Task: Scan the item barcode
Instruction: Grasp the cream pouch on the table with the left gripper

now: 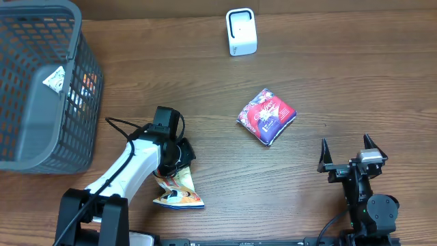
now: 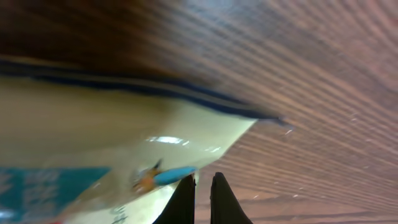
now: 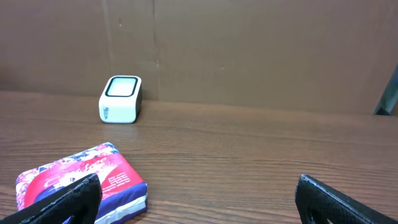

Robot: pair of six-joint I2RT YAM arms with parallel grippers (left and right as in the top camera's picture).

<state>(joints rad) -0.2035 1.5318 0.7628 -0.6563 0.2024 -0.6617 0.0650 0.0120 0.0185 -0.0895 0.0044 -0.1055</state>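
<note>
My left gripper (image 1: pixel 171 166) is clamped down to a sliver. In the left wrist view the two fingertips (image 2: pixel 186 190) sit almost against each other, with the pale film of the snack pouch (image 2: pixel 93 143) running right up to them. I judge that I have no pinch on the pouch's upper edge, though the view is blurred. From overhead the snack pouch (image 1: pixel 179 191) lies on the wood under the gripper and trails toward my side of the table. Its long axis runs roughly near to far, and its lower end is on the wood.

The scan depends on where the reader is. The white barcode scanner (image 1: pixel 241 32) stands at the far edge of the table, well away from the pouch, and from this hand it lies forward and off to the right. The red packet (image 1: pixel 266 116) sits near that diagonal, a little to its right, so I would carry the pouch high over it or pass on its left. I cannot tell which face of the pouch carries the code.

My right gripper (image 1: pixel 345 143) is spread wide and holds nothing. It is parked near the front edge, looking past the red packet (image 3: pixel 81 180) at the scanner (image 3: pixel 120 99). It is the closer arm to that packet. The grey basket (image 1: pixel 41 137) sits at the far left.
</note>
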